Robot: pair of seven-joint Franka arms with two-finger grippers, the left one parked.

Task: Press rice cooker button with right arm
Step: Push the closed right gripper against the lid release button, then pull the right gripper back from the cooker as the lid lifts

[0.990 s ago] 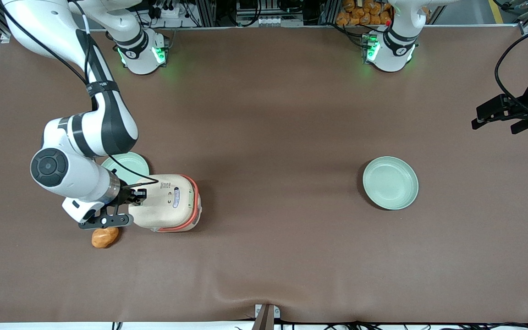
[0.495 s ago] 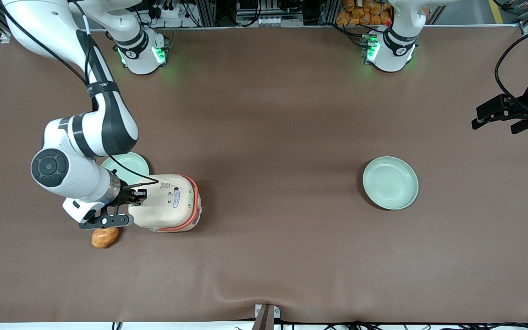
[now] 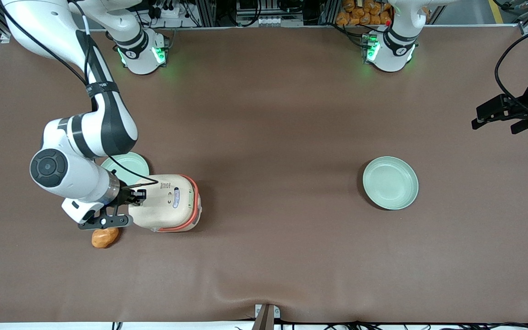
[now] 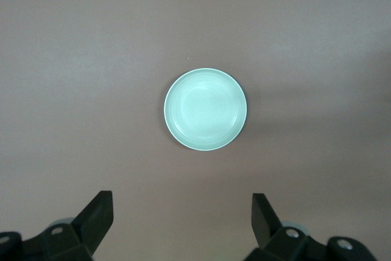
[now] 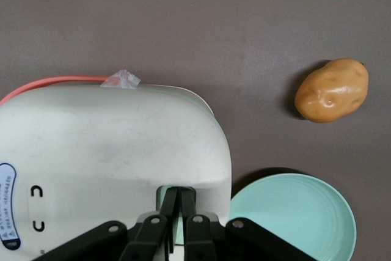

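Nothing had visibly moved since before; the end effector (image 5: 181, 195), fingers pressed together and empty, touched the rice cooker (image 3: 167, 202) lid edge.

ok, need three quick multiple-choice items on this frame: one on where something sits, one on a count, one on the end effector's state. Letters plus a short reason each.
1. Where is the potato relative to the rice cooker?
A. On its lid
B. On the table beside it, nearer the front camera, toward the working arm's end
C. In a plate

2. How many pale green plates are on the table?
A. One
B. Two
C. Three

3. What is the end effector doing?
A. Fingers shut together at the cooker's lid edge
B. Wide open above a plate
C. Clamped on the potato

Answers:
1 B: the potato lies bare on the brown table, apart from the cooker.
2 B: one plate is partly hidden by the right arm, another plate lies toward the parked arm's end.
3 A: the right wrist view shows both fingers side by side at the lid's notch.
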